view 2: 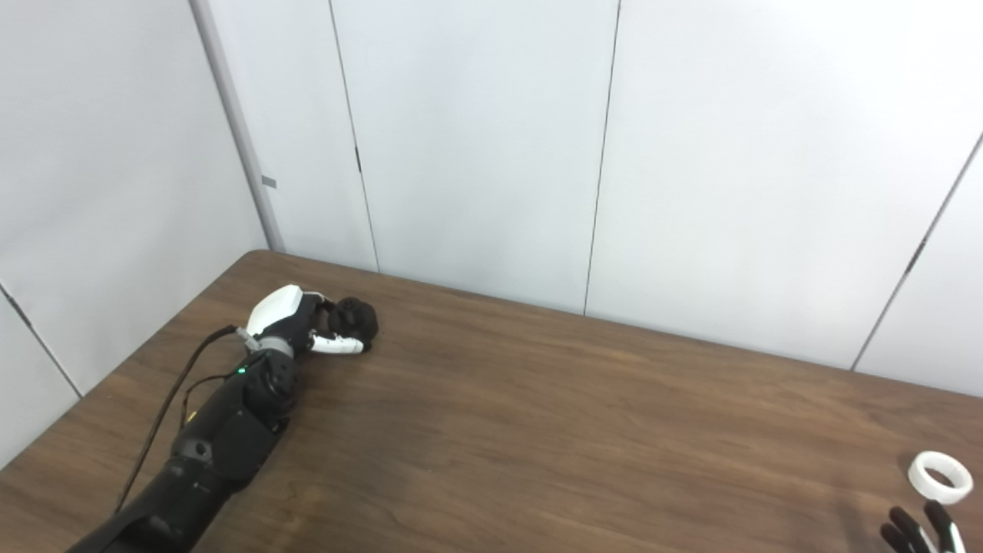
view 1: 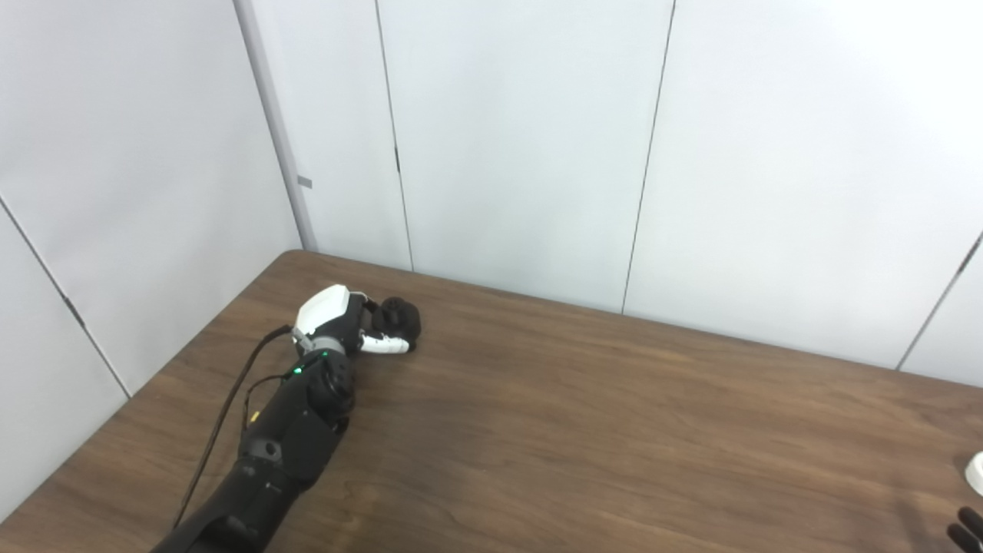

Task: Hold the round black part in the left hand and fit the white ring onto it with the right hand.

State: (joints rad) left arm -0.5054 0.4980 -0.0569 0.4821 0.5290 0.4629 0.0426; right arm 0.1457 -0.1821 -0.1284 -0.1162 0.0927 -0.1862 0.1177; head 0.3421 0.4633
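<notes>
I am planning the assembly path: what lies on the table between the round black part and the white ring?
Only bare wooden table lies between round black part and white ring, per the right eye view.

I can see only the fingertips of my right hand [view 2: 918,530]; the bottom edge cuts off the rest, so its grip is unreadable. The white ring [view 1: 976,472] is sliced by the left eye view's right edge. My left hand's [view 2: 296,322] fingers cover part of the black part [view 2: 355,321].
</notes>
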